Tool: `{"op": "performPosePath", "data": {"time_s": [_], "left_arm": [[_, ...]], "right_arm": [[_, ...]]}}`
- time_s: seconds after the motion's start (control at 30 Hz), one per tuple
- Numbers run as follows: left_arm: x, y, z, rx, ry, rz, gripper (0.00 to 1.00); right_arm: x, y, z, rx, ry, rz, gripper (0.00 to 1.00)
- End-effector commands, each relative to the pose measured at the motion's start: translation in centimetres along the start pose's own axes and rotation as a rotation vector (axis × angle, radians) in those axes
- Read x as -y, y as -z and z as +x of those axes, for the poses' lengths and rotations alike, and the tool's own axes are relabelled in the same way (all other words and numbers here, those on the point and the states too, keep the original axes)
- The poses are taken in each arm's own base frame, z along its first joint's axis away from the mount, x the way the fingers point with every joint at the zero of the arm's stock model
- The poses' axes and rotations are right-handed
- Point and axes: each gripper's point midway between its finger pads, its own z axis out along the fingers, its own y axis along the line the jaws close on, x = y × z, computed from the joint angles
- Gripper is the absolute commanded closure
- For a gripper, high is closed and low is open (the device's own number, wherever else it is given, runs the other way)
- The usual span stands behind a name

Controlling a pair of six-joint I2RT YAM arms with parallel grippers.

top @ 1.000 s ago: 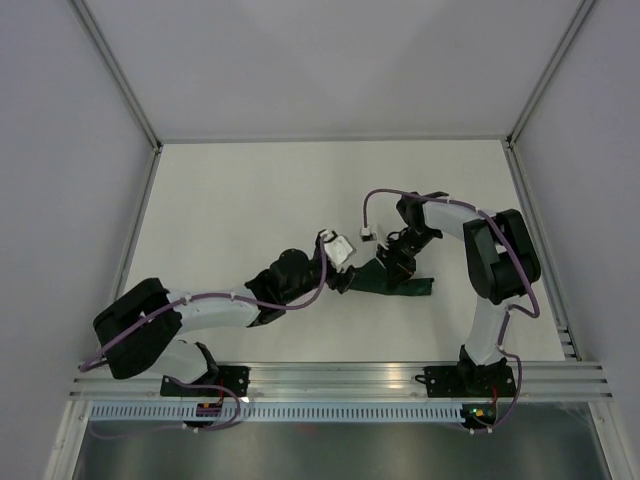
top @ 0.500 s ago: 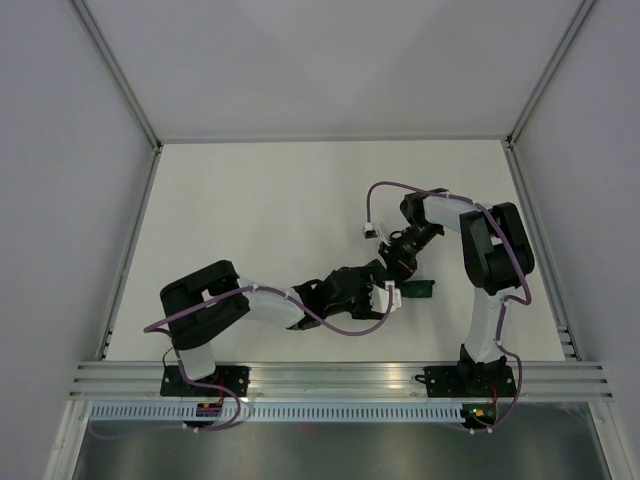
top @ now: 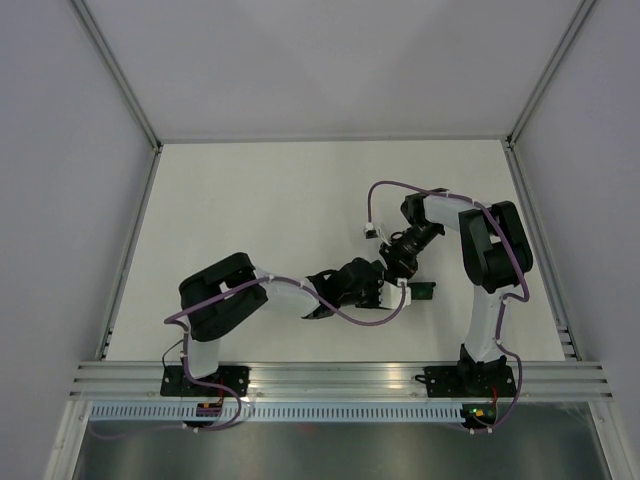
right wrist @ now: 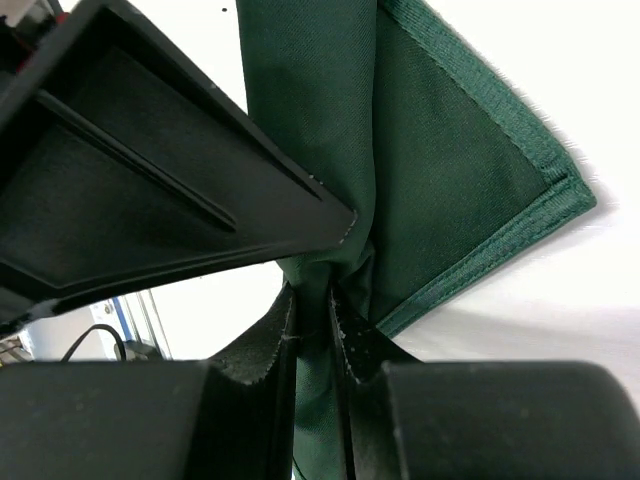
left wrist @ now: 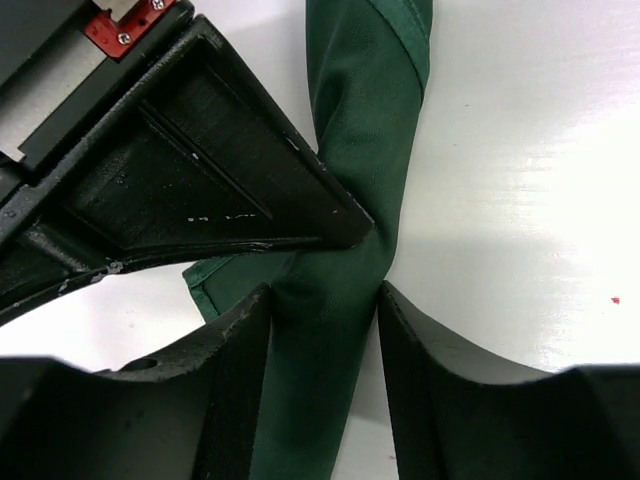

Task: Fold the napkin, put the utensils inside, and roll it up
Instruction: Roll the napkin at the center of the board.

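The napkin [left wrist: 365, 120] is no flat square at this moment. It is bunched into 1 long, narrow, twisted band lying on the white table [top: 250, 200], right of centre and on the near half. From above, almost all of it is hidden under the 2 wrists, and only a short green end [top: 424, 291] pokes out on the right.

Its long axis is what matters for the next move. In the left wrist view the band runs straight away from the fingers toward the top of the picture. It lies lengthwise along the left arm's reach, with the free hemmed end on the far side toward the right.

The left gripper [left wrist: 322, 335] straddles the band. Its 2 fingers press in on either side, and the cloth fills the gap between them. The right gripper [right wrist: 315, 335] pinches the same band between fingers drawn nearly together (its grip sits just beside the left one, almost tip to tip).

Neither arm is nearer, since both are on the cloth at nearly 1 spot. My judgement is that spreading it needs the grips pulled apart along that axis. No utensil shows in any view.
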Motion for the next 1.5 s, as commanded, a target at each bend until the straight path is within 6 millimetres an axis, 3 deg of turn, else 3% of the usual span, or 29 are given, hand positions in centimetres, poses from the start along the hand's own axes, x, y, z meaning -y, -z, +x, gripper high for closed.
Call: {"op": "performPosePath", "data": {"time_s": [0.0,0.1,0.23,0.43,0.57,0.67,0.93,1.03,1.23,1.47], "left_arm": [[2.2,-0.4,2.2,-0.076,0.064,0.106,0.48],[2.7,-0.4,2.5,-0.086,0.100,0.122,0.53],[3.4,-0.5,2.6,-0.104,0.174,0.169,0.69],[4.5,-0.2,2.5,-0.111,0.279,0.234,0.82],[5.5,0.2,2.7,-0.122,0.358,0.289,0.88],[6.0,0.3,2.8,-0.128,0.408,0.336,0.90],[6.9,1.0,3.4,-0.144,0.623,0.485,0.91],[6.9,1.4,3.9,-0.168,0.706,0.531,0.91],[6.2,1.4,4.8,-0.219,0.828,0.587,0.91],[6.3,1.1,5.1,-0.268,0.906,0.645,0.91]], "right_arm": [[3.3,-0.9,2.0,-0.088,0.079,0.072,0.96],[3.2,-0.8,1.8,-0.083,0.082,0.073,0.96],[3.0,-0.5,1.5,-0.071,0.086,0.081,0.93],[2.4,0.8,0.2,-0.024,0.094,0.136,0.70],[2.0,2.9,-1.8,0.051,0.112,0.231,0.51],[1.5,4.9,-3.0,0.116,0.118,0.295,0.45],[0.0,10.6,-4.4,0.311,0.158,0.503,0.40],[-0.8,11.2,-3.7,0.344,0.181,0.509,0.41],[-3.1,11.2,-2.3,0.388,0.348,0.664,0.38],[-2.9,6.5,-1.2,0.326,0.505,0.756,0.35]]}}
